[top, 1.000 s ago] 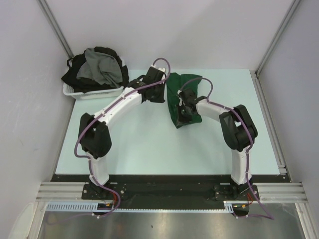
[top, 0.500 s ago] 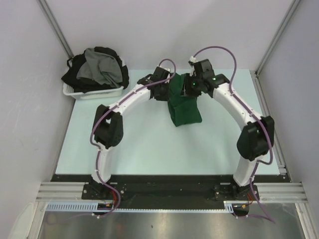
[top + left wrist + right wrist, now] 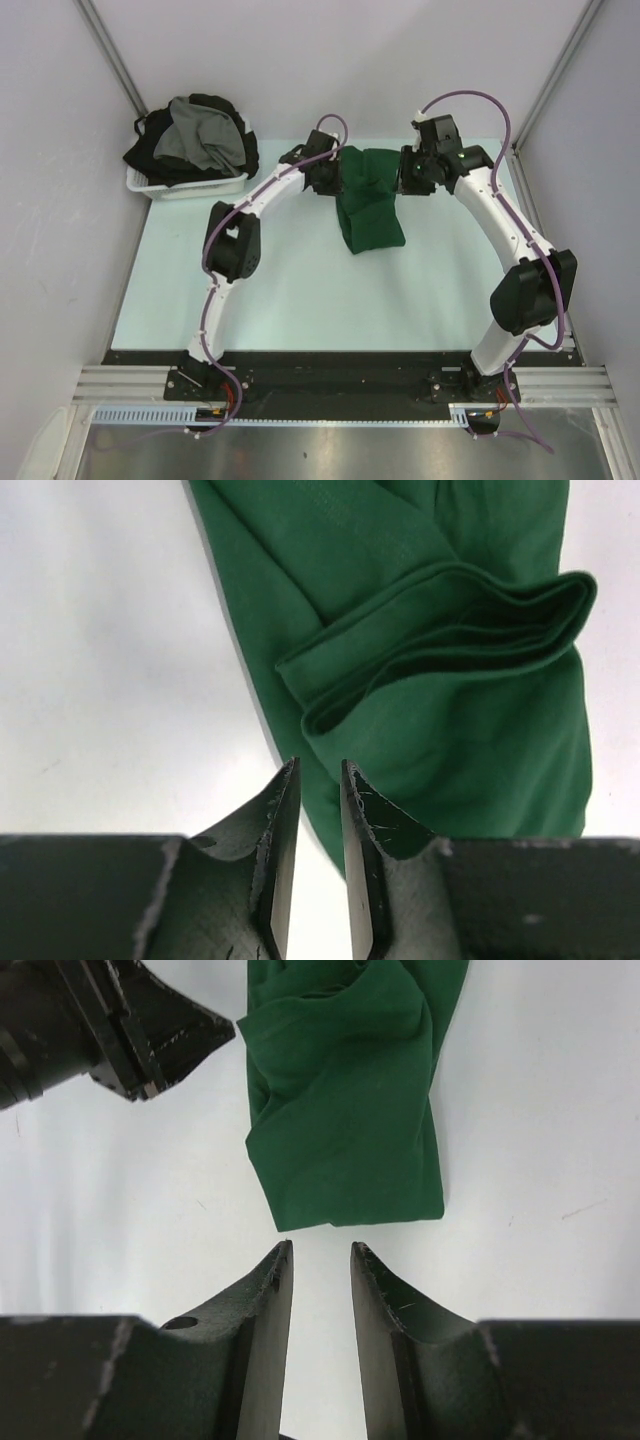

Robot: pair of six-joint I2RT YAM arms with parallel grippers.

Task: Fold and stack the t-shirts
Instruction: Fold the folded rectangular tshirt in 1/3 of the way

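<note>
The right arm has swung away from the near part of the green shirt (image 3: 368, 205) to its far right corner, and the left arm has come down lower by the left edge. The shirt lies in a narrow folded strip at the far middle of the table (image 3: 250, 290), well apart from the white basket (image 3: 190, 188) holding the grey shirt (image 3: 205, 135) and the black shirts (image 3: 150, 155).

The right gripper (image 3: 321, 1250) has its jaws apart on nothing, just short of the shirt's end. The left gripper (image 3: 320, 770) shows a narrow gap, also empty, with the cloth's edge just beside one finger.

The next fold probably brings the far end over the near end. The layers there sit loose and bunched, so each gripper should pinch every layer at its corner. Both should lift together and travel evenly, or the strip will likely twist.
</note>
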